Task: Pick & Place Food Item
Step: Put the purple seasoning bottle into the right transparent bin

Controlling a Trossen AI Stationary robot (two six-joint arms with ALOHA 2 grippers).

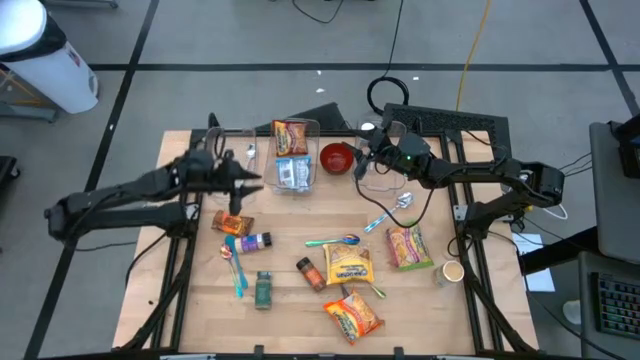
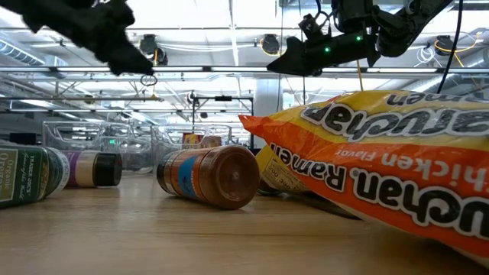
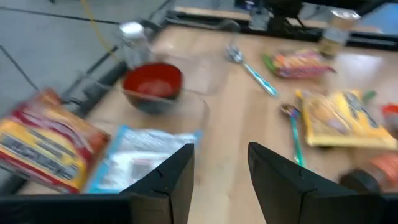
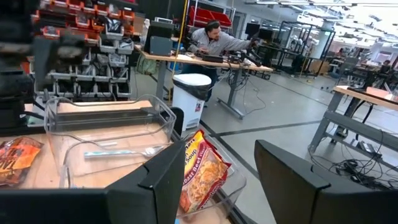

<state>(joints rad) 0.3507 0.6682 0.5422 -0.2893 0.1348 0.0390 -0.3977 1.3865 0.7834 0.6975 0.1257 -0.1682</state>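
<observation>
A red-and-yellow noodle packet (image 1: 290,137) lies in a clear bin (image 1: 314,127) at the table's far edge, its long axis running away from the front, with a blue-and-white packet (image 1: 292,173) just before it. The left gripper (image 1: 246,187) hovers beside that bin, arm stretched level across the table (image 1: 190,300), fingers (image 3: 171,180) parted and empty. The right gripper (image 1: 366,152) hangs near the red bowl (image 1: 337,157), jaws likewise apart, holding nothing.

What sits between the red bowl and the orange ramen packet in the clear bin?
In the high view, only the clear bin's wall lies between the red bowl and the orange ramen packet.
</observation>
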